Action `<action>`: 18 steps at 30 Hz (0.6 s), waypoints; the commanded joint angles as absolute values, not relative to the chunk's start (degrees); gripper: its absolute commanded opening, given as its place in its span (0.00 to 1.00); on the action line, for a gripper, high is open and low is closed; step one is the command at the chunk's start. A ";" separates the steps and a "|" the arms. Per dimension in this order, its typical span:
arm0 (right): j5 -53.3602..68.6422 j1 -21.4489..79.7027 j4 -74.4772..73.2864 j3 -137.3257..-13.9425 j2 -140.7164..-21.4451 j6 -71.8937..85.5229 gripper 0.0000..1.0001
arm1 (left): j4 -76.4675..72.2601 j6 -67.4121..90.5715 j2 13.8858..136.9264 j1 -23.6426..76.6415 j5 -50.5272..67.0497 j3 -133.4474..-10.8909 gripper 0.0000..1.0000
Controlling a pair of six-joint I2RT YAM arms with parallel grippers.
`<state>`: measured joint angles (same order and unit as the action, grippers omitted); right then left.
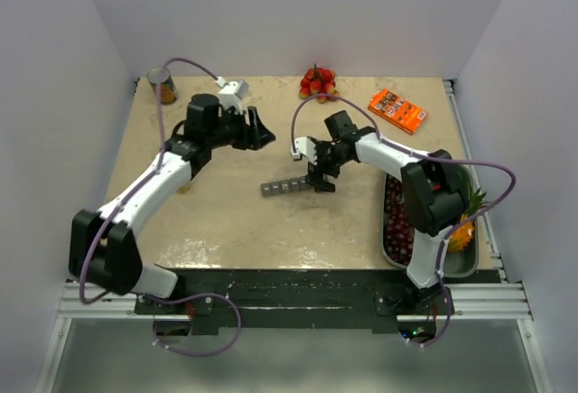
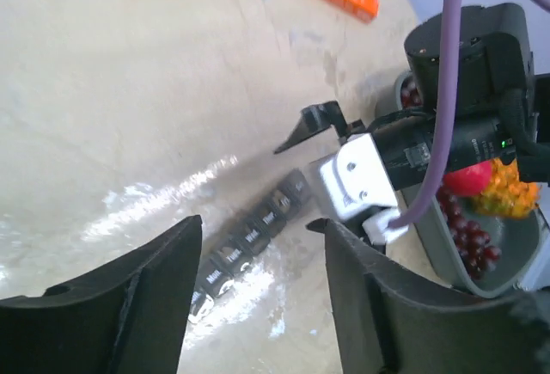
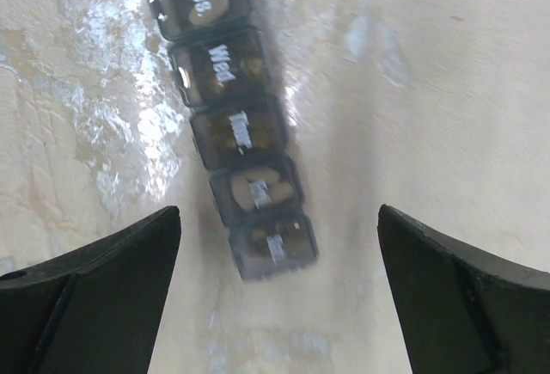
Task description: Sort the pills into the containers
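Mid-worktop (image 1: 226,221), dark-grey pill strip (image 3: 245,133) is lying flat, lids w/ white day labels, tablets showing thru. Right claw (image 1: 321,181) is hovering over its end, fingers wide apart; left claw (image 1: 262,131) is gaping too, further off.

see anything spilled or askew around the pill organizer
Nothing stands out. The pill organizer lies flat on the table, its visible lids look shut, and no loose pills show around it. The shine beside it looks like glare.

The containers (image 3: 236,133) look like smoky, half-clear plastic with smooth glossy lids and white printed lettering. Around them the table (image 3: 447,90) is beige, mottled like stone, and shiny enough to glare.
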<state>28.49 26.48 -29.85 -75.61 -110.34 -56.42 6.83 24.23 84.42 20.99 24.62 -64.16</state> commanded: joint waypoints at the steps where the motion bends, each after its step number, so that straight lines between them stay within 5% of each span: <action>1: 26.90 24.26 -30.94 -78.66 -98.81 -49.32 0.99 | 6.24 17.15 71.48 19.25 16.64 -62.14 0.69; 5: 21.46 21.45 -27.10 -74.46 -85.90 -36.44 0.99 | 6.16 15.29 56.39 18.20 13.36 -58.28 0.99; 14: 8.19 14.33 -18.02 -67.76 -55.75 -5.75 0.99 | 17.47 14.24 41.76 18.02 10.72 -57.21 0.99; 18: 3.61 14.24 -22.76 -72.15 -53.62 -0.79 0.99 | 19.60 14.24 39.99 18.02 11.86 -57.83 0.99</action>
<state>10.94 14.04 -21.17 -69.47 -53.95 -12.49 14.72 15.66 40.82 18.39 12.36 -56.55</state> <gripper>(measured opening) 0.989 0.992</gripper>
